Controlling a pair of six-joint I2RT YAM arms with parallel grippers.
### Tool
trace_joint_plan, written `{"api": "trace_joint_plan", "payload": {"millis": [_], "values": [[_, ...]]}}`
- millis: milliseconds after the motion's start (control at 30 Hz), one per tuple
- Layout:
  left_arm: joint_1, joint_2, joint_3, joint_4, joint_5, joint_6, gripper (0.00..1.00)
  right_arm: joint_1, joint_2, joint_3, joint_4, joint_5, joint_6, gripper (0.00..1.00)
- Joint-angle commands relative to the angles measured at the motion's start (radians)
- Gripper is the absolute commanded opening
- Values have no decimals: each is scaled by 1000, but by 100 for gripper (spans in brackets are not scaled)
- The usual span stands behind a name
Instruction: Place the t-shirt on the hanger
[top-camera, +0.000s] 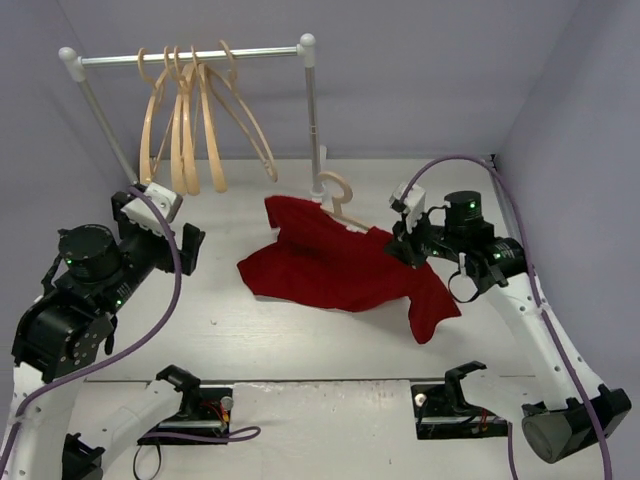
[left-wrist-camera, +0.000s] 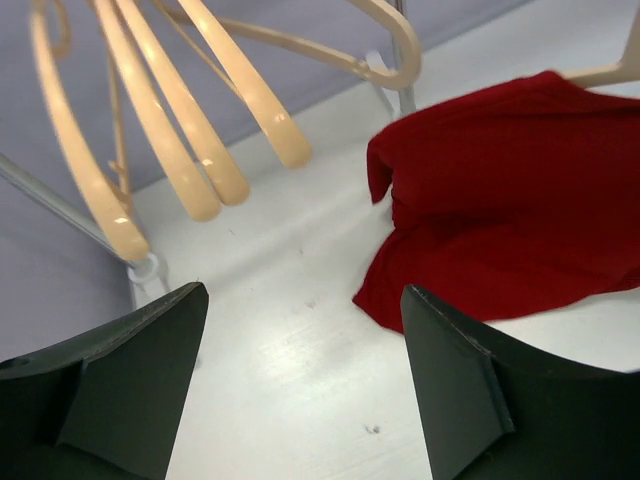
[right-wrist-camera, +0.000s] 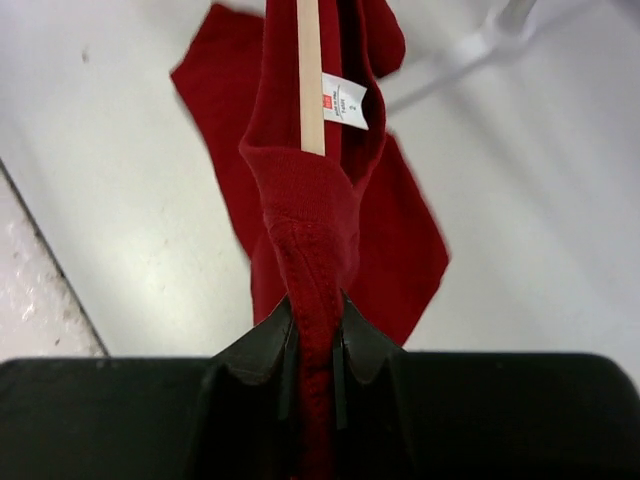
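Note:
The dark-red t-shirt (top-camera: 335, 265) is held up over the white table mid-scene. A pale wooden hanger (top-camera: 338, 200) sits partly inside it, its hook sticking out near the rail stand's post. In the right wrist view one hanger arm (right-wrist-camera: 311, 75) runs inside the neck opening beside the white label. My right gripper (top-camera: 408, 250) is shut on a bunched fold of the t-shirt (right-wrist-camera: 312, 250) at its right side. My left gripper (top-camera: 178, 228) is open and empty, left of the t-shirt (left-wrist-camera: 510, 200), above bare table.
A white-and-metal rail stand (top-camera: 190, 55) stands at the back left with several identical wooden hangers (top-camera: 185, 125) on it; they also show in the left wrist view (left-wrist-camera: 180, 130). Its right post (top-camera: 315, 120) stands just behind the t-shirt. Purple walls close in the table.

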Motion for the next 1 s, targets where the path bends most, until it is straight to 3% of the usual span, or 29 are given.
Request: {"api": "trace_joint_plan", "payload": {"millis": [0,133,267,400,633,733,833,967], "values": [[7,31,-43,80,43,-36,73,5,47,-44,34,31,63,0],[7,46,-70,102,44,-48,73,-8,112,-24,35,335,207,0],[7,49,-85,116,27,-55,73,-45,107,66,45,415,243,0],[7,52,-70,116,2,-60,73,-47,101,334,50,520,245,0],[7,57,-10,113,-1,-68,73,-46,167,802,54,608,190,0],[7,58,-3,114,1,-62,73,-46,195,933,67,557,178,0],[7,57,-7,114,0,-60,73,-47,219,1003,82,599,216,0],[7,62,-14,113,3,-62,73,-46,221,974,77,494,226,0]]}}
